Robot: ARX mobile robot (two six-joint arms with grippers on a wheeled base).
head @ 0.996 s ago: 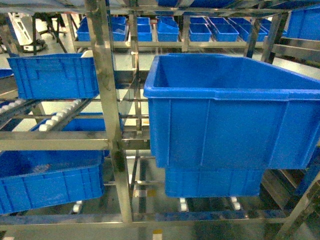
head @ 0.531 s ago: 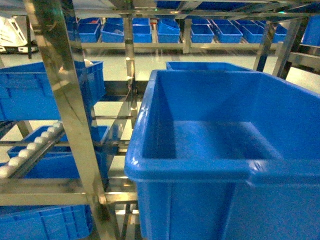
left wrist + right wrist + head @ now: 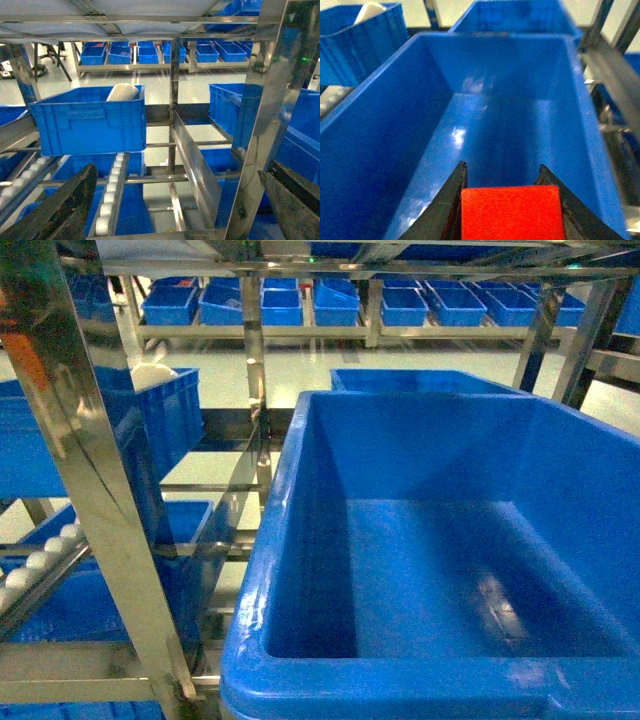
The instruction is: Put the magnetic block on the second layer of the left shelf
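The magnetic block (image 3: 511, 212), a bright red cube, sits clamped between the two dark fingers of my right gripper (image 3: 502, 167), which is shut on it. It hangs over the open top of the large deep blue bin (image 3: 490, 115) on the steel rack level, near the bin's front wall. In the head view this bin (image 3: 300, 540) fills the lower right and holds nothing; neither gripper shows there. My left gripper (image 3: 178, 172) stands wide open with nothing in it, facing the rack to the left of the bin.
A shiny perforated upright (image 3: 90, 500) stands at the left of the big bin. A smaller blue bin (image 3: 90, 122) holding a white object rests on roller rails (image 3: 112, 195). Another blue bin (image 3: 420, 380) sits behind the big one; several small bins line far shelves.
The head view has closed in on the large bin and risen, so I look down into it. The steel upright has slid to the left edge.
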